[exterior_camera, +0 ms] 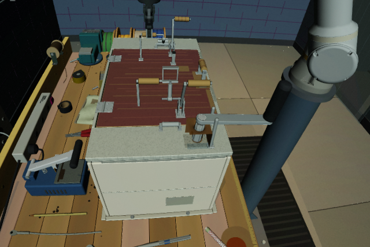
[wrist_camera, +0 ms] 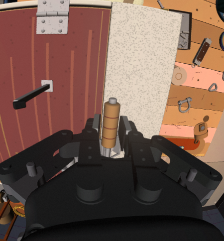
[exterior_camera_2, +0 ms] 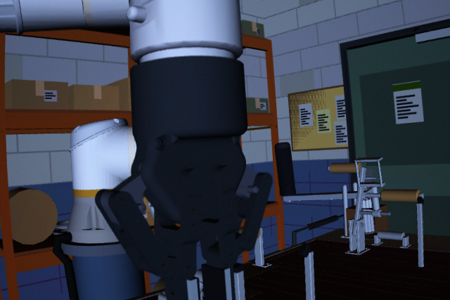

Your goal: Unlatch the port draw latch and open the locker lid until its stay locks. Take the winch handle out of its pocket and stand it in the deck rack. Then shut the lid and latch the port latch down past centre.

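Observation:
At the far end of the locker the red-brown lid (exterior_camera: 154, 87) lies flat and closed. A latch lever with a tan ribbed grip (wrist_camera: 111, 123) stands there at the seam between lid and pale deck (wrist_camera: 138, 67). My gripper (wrist_camera: 110, 129) hangs straight down over it, open a little around the grip and holding nothing. A winch handle (exterior_camera: 230, 118) with a black knob stands in a rack at the near right corner of the deck. Other levers with tan grips (exterior_camera: 148, 81) stand on the lid.
Behind the locker stand cable spools (exterior_camera: 131, 32) and a teal vise (exterior_camera: 89, 47) against a blue brick wall. The arm's base column (exterior_camera: 284, 124) rises to the right. Tape rolls, pliers and a blue press (exterior_camera: 53, 172) lie on the wooden bench to the left.

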You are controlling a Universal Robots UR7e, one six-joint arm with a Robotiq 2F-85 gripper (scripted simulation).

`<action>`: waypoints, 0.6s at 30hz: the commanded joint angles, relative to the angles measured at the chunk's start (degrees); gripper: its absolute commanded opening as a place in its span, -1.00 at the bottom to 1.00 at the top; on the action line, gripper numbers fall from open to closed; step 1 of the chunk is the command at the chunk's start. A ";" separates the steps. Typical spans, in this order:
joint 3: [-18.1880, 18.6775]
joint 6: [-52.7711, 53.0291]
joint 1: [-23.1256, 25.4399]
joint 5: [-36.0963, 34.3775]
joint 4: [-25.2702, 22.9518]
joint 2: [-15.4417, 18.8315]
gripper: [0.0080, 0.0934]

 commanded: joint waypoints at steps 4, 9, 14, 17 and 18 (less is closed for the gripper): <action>-0.79 0.00 0.00 0.00 1.76 -1.16 -0.52; -1.53 0.00 0.00 0.00 3.49 -2.11 -0.52; -1.69 0.00 0.00 0.00 3.88 -2.29 -0.51; -1.69 0.00 0.00 0.00 3.89 -2.29 -0.37; -1.70 0.00 0.00 0.00 3.89 -2.30 -0.32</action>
